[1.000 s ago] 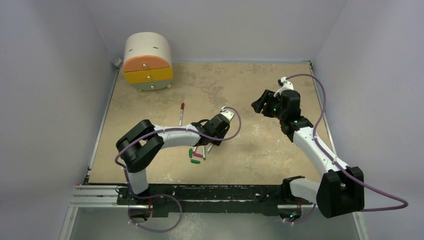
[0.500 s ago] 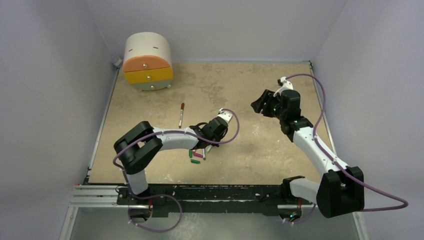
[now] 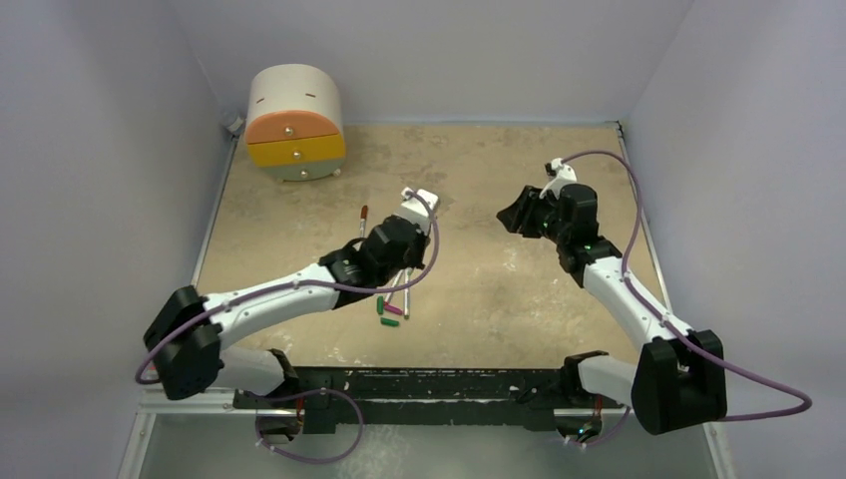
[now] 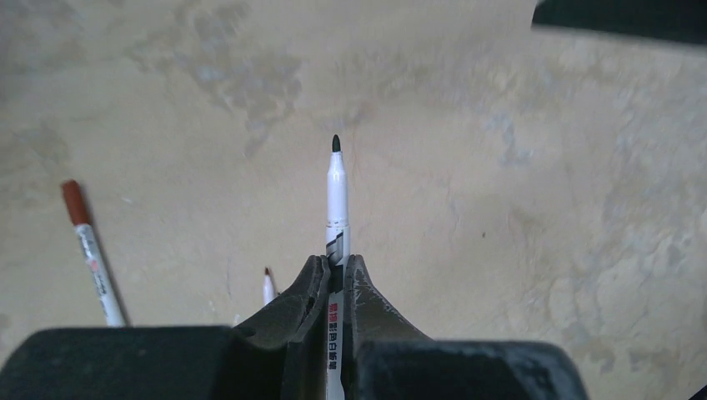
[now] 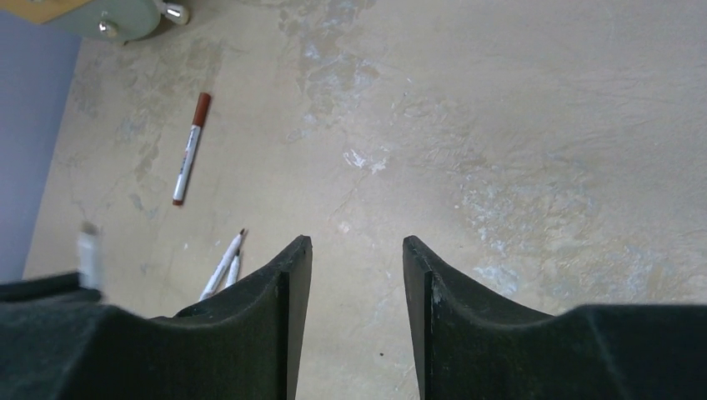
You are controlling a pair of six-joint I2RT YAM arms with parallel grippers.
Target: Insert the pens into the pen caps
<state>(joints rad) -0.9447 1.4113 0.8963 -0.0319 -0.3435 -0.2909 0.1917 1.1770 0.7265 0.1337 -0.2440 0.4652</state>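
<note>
My left gripper is shut on a white pen, held above the table with its dark bare tip pointing forward. Left of it a pen with a dark red cap lies on the table; it also shows in the right wrist view as the capped pen. Two bare pens lie side by side below my left arm. Beside them lie a green cap, a magenta cap and a second green cap. My right gripper is open and empty, hovering at the table's right.
A round drawer unit with orange and yellow fronts stands at the back left corner. Walls close in the table on the left, back and right. My left arm stretches across the front left of the table.
My left gripper shut on a pen from the cluster and lifted it almost straight up. The left arm stretched out. My right gripper's jaws came in a little and stay open.
</note>
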